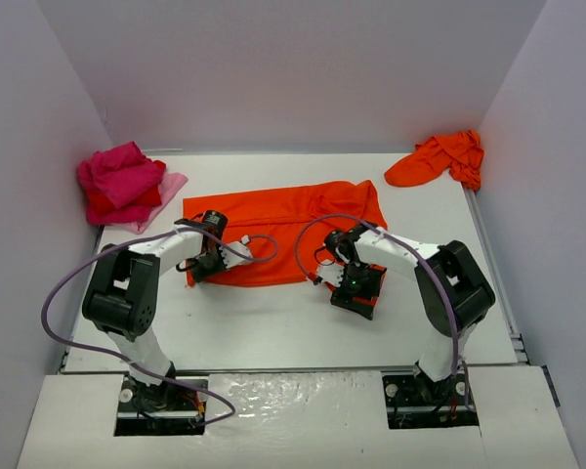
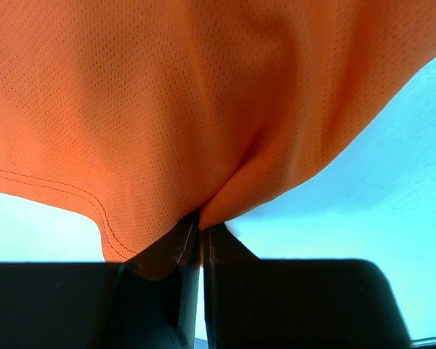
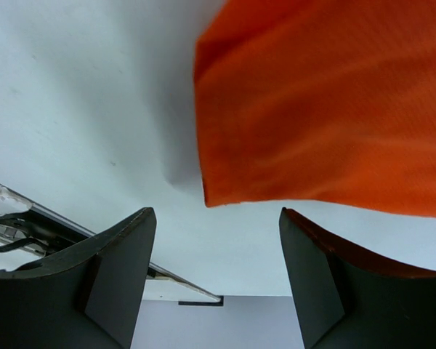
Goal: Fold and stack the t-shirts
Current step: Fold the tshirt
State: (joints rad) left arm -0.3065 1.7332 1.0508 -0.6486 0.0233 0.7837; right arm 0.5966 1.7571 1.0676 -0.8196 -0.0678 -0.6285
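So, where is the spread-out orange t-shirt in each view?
Top external: orange t-shirt at the centre of the table.
Left wrist: t-shirt fills upper picture, pinched by left fingers.
Right wrist: t-shirt upper right, above open right fingers.
Shared landmark: the white table.

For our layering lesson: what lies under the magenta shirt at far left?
Under the magenta shirt, red cloth and a pale pink shirt peek out; anything deeper is covered.
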